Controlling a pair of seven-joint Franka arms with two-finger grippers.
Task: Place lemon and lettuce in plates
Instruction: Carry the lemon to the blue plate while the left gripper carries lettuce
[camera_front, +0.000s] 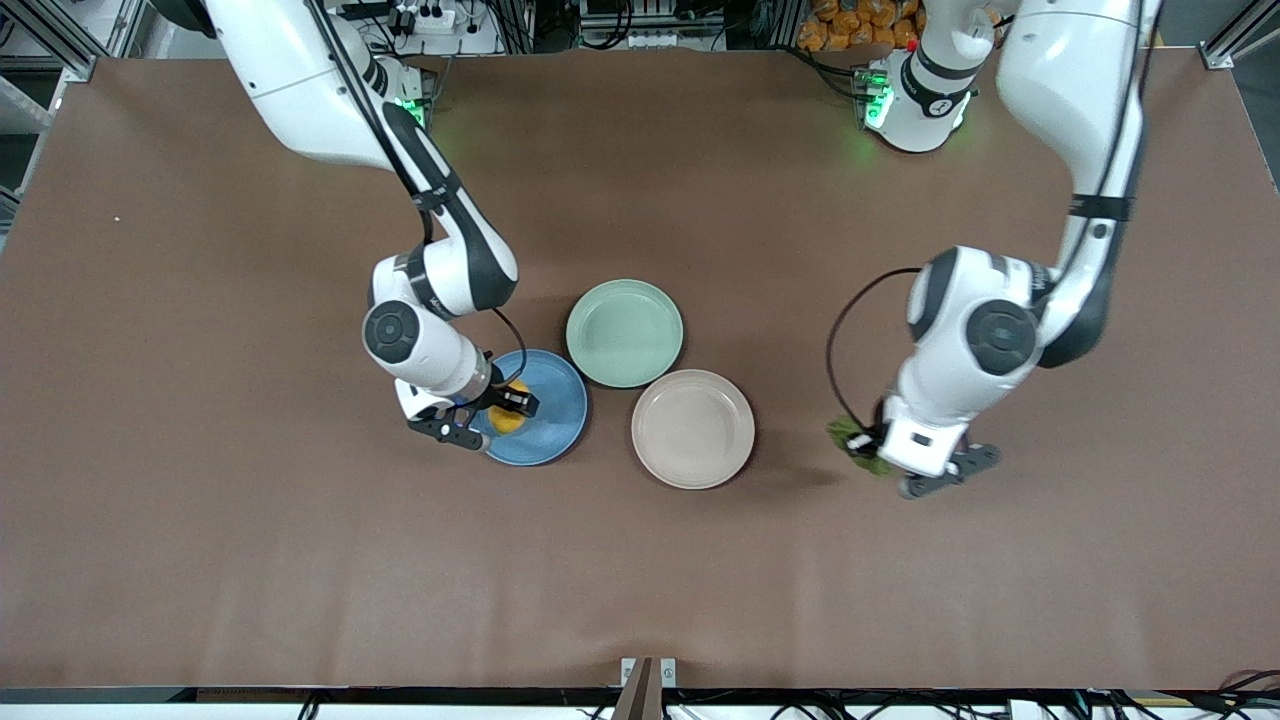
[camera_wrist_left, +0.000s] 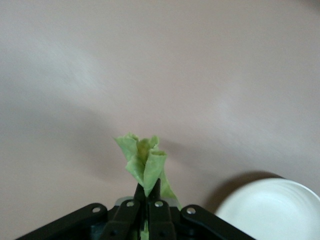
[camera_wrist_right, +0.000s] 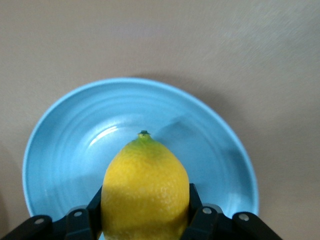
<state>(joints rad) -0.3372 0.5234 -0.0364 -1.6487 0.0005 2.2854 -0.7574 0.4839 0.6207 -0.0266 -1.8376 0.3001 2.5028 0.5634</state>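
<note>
I am working with 2 claws over a brown table (camera_front: 250, 520). My right gripper (camera_front: 490, 417) is hanging over the blue plate (camera_front: 555, 440), its fingers closed against both sides of the lemon (camera_front: 507, 420). In the right wrist view the lemon (camera_wrist_right: 145, 192) is sitting between the pads (camera_wrist_right: 95, 210), its small dark tip pointing out past the fingertips, with the blue plate (camera_wrist_right: 65, 150) spreading beneath it. The lemon seems to be just above the plate rather than resting on it, though I cannot be sure.

My left gripper (camera_front: 880, 465) is hanging over bare table toward the left arm's end, beside the beige plate (camera_front: 693, 428) and apart from it. Its fingers are pinched tight on the lettuce (camera_front: 857, 442). In the left wrist view the crumpled leaf (camera_wrist_left: 144, 162) is sticking out from between the nearly touching fingertips (camera_wrist_left: 141, 192), with the rim of the beige plate (camera_wrist_left: 270, 210) showing near it.

3 plates are clustered mid-table, their rims close together: the blue one, the beige one and a mint-green plate (camera_front: 624, 332), which is lying farther from the front camera than the other 2. Open brown tabletop is surrounding the cluster on every side, with wide room toward both ends and toward the front camera.
</note>
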